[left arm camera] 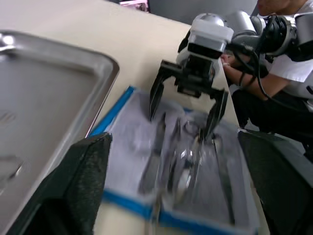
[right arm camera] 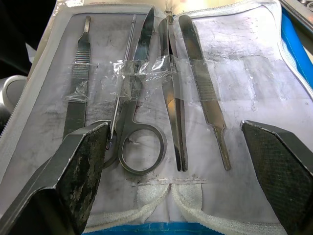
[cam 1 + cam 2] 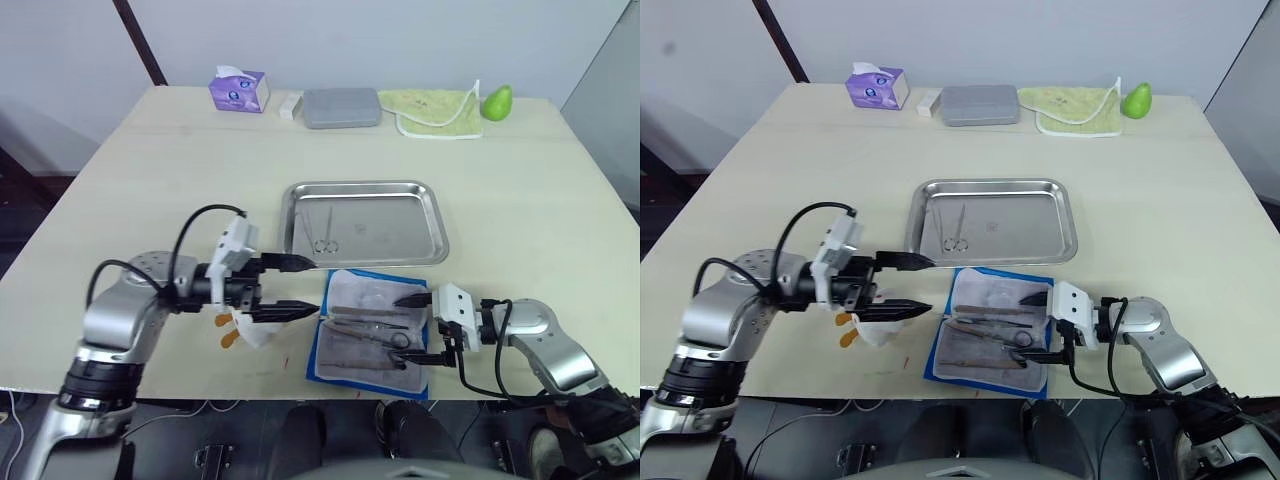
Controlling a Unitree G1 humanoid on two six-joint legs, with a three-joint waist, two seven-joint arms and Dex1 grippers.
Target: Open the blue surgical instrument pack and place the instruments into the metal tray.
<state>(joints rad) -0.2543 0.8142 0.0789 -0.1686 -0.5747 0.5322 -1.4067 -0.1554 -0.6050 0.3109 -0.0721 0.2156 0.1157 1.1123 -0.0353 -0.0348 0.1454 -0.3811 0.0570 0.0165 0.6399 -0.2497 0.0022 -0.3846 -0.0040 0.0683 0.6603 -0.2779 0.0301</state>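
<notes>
The blue surgical instrument pack (image 3: 369, 335) lay open on the table (image 3: 520, 190), near the table's front edge, its pale inner lining facing up. It sat just at 6 o'clock of the metal tray (image 3: 363, 221), its far edge close to the tray's near rim, though whether they touched could not be told. The instruments (image 2: 161, 93) rested side by side on the lining under a clear strip: a flat handle, a thin probe, ring-handled scissors, a pair of tweezers and a second flat handle. One more pair of scissors (image 3: 325, 232) already lay in the tray's left half.

The right gripper (image 3: 419, 328) hovered over the pack's right side, at 3 o'clock of the instruments, its fingers (image 3: 411, 298) spread wide and holding nothing. In the right wrist view the two dark fingers framed the row of tools without touching them.

The left gripper (image 3: 296, 287) was at 9 o'clock of the pack, just beside its left edge, its fingers (image 3: 297, 263) spread apart and empty. Below it a small white and orange object (image 3: 240, 328) lay on the table.

Along the far edge, at 12 o'clock of the tray, stood a purple tissue box (image 3: 238, 90), a grey rectangular box (image 3: 341, 107), a yellow-green cloth (image 3: 436, 110) and a green pear (image 3: 497, 101).
</notes>
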